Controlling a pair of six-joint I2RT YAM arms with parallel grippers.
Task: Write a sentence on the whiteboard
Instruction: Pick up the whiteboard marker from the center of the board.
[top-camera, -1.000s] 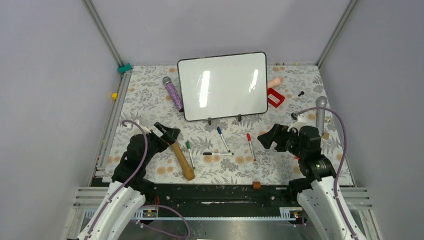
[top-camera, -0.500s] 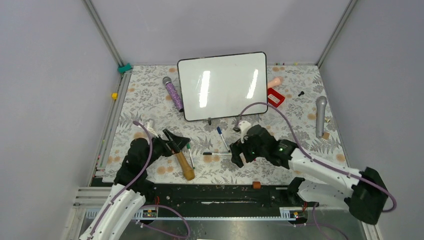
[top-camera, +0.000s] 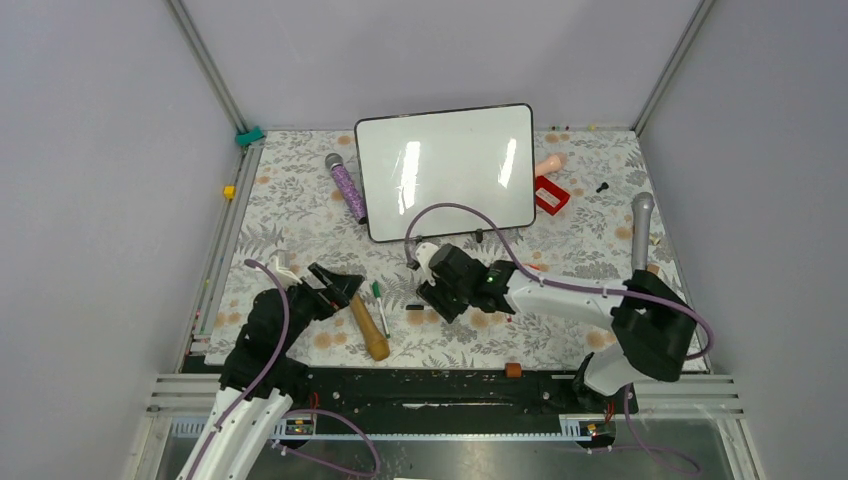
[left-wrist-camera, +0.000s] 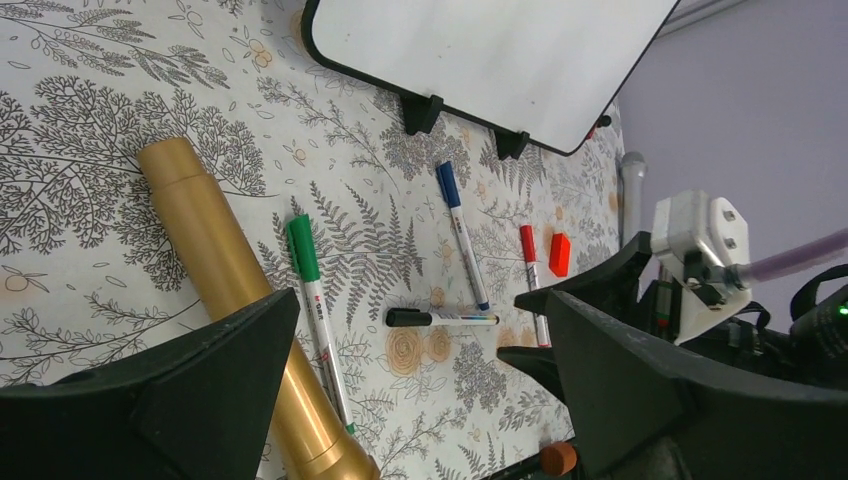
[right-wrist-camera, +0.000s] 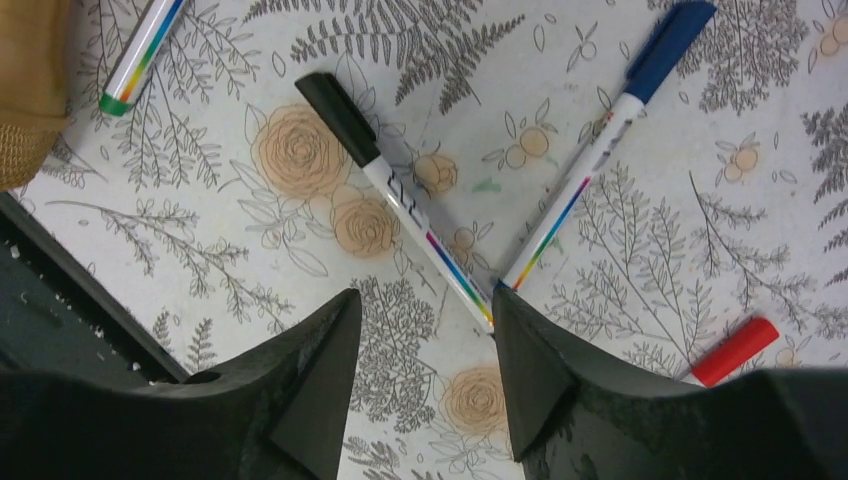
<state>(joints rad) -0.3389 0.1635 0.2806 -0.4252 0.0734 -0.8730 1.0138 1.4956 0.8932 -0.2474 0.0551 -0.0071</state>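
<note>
We show left end effector (left-wrist-camera: 420, 300) and right end effector (right-wrist-camera: 425, 300) spread; grasping the black marker (right-wrist-camera: 400, 205) may drag the adjacent blue marker (right-wrist-camera: 600, 140).

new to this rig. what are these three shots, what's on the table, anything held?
A left arm and a right arm, bolted at the near edge of the floral table, each end in a two-finger gripper. The wide picture is from a fixed camera above and behind them; the other two are from wrist cameras, so the dark wedges there are each arm's own fingers. On the table stands the whiteboard, nothing written yet. Before it lie a green marker, black marker, blue marker, red marker and a gold-tan microphone. The left gripper is open by the gold-tan microphone, empty. The right gripper is open over the black marker's tail, not gripping it.
</note>
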